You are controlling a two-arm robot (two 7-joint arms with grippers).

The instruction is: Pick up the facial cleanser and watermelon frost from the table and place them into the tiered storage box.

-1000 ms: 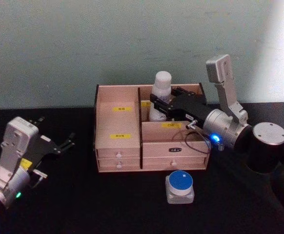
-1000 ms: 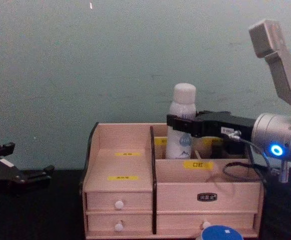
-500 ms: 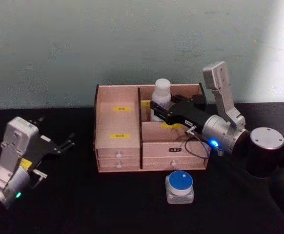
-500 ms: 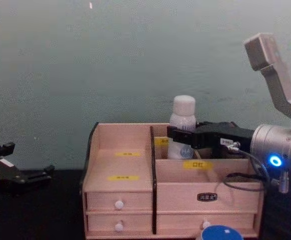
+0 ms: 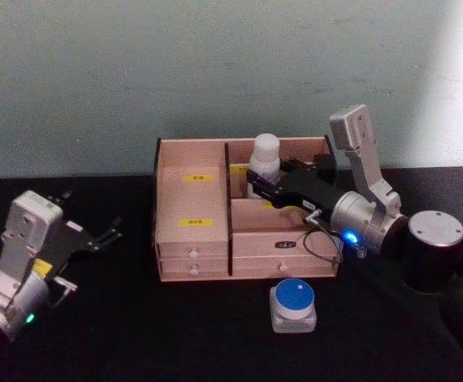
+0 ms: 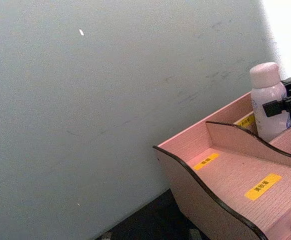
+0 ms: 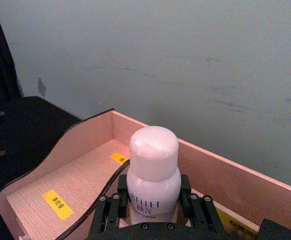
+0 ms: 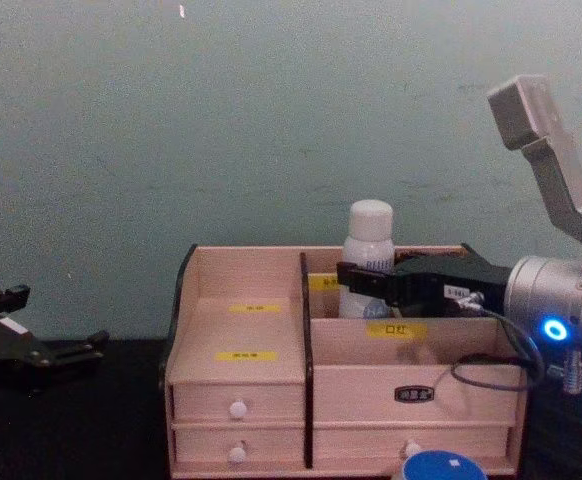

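Risk at release

Our right hand (image 5: 265,185) grasps the facial cleanser (image 5: 264,151) upright in the tiered storage box's (image 5: 192,199) rear compartment. Opening before it rests could topple it. Our left hand (image 5: 96,237) is released, far left.

Pale grey-green wall (image 5: 215,72) behind black table (image 5: 176,342).

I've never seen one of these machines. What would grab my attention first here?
The right gripper, reaching in from the right, clasps a white bottle held upright in a rear compartment of the tiered storage box. A blue-lidded jar sits on the black table in front of the box, and the left gripper rests open at the far left.
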